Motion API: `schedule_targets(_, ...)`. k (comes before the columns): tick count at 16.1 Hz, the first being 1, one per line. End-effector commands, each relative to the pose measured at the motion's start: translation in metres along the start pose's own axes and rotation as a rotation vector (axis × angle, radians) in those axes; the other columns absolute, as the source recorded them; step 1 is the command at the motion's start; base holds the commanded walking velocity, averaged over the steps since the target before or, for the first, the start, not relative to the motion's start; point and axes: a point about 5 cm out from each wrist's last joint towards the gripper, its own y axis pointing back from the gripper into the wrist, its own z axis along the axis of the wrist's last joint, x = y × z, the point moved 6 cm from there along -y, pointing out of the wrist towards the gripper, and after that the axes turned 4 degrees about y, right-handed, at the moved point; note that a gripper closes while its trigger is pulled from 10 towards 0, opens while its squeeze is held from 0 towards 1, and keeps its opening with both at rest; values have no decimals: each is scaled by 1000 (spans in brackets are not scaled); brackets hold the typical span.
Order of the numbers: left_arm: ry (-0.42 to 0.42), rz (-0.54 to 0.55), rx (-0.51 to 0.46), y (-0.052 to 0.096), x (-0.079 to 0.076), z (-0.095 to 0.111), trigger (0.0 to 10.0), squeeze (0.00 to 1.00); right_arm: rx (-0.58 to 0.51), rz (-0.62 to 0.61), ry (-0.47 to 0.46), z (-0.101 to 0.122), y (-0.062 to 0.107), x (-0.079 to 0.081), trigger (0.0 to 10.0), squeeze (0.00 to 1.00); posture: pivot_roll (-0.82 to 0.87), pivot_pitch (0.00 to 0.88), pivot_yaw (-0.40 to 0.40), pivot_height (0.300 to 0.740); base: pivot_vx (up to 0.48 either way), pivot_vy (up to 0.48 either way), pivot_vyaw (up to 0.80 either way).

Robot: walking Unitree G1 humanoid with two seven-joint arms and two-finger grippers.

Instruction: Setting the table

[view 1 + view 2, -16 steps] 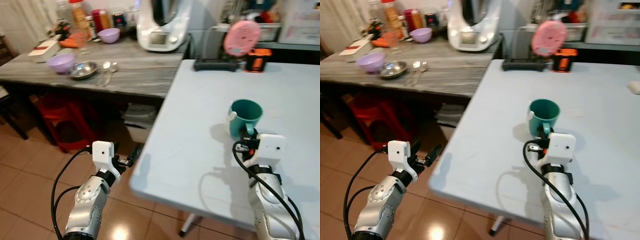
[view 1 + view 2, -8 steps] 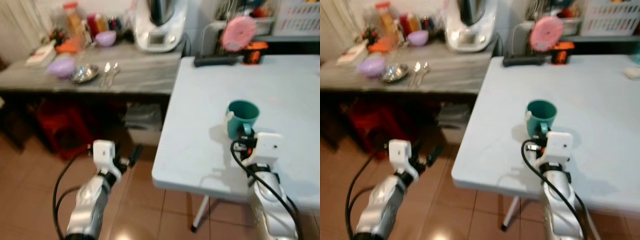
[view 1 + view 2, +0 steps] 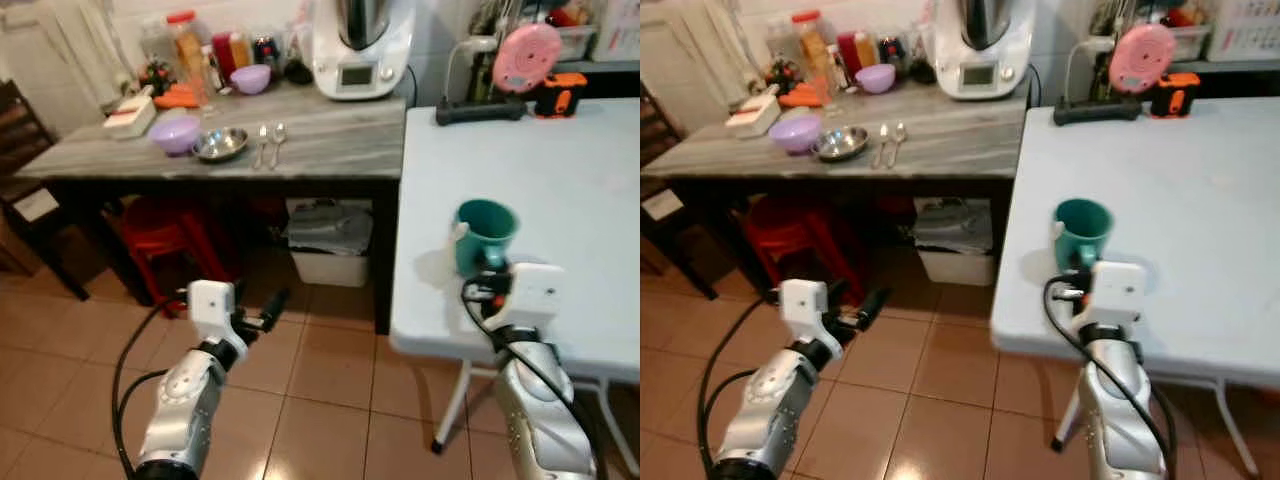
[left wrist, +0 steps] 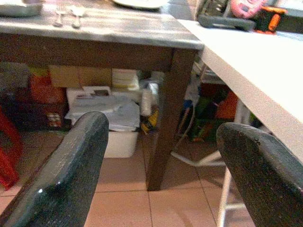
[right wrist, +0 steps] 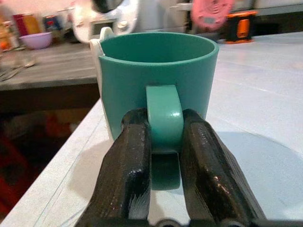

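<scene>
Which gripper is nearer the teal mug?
Right. The right gripper is shut on the handle of the teal mug, which is held above the white table. The left gripper hangs open over the tiled floor, off the table's edge.

mug (image 3: 487,233) held above table (image 3: 590,190), counter (image 3: 320,150) left.

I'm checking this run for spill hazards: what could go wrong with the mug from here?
1. The right gripper pinches only the handle of the teal mug, so the mug may swivel or tip while carried.
2. The mug is held in the air close to the near edge of the white table; a nudge from the arm might push it off onto the tiled floor.
</scene>
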Motion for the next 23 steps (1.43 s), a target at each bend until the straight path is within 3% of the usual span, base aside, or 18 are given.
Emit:
schedule_targets(1, -27, 42, -11, 3, 15, 7, 10000, 0, -38, 32, -23, 11, -3, 16, 10000, 0, -53, 0, 131, 740, 0, 480, -456)
schedule_targets(14, -37, 60, -27, -3, 15, 9, 10000, 0, -57, 45, -27, 14, -8, 21, 10000, 0, -50, 0, 131, 740, 0, 480, -35)
schedule_targets(18, -89, 117, -48, 0, 28, 15, 10000, 0, -71, 61, -15, 17, -8, 25, 10000, 0, -50, 0, 128, 740, 0, 0, 0)
schedule_targets(23, -89, 117, -48, 0, 28, 15, 10000, 0, -71, 61, -15, 17, -8, 25, 10000, 0, -50, 0, 128, 740, 0, 0, 0)
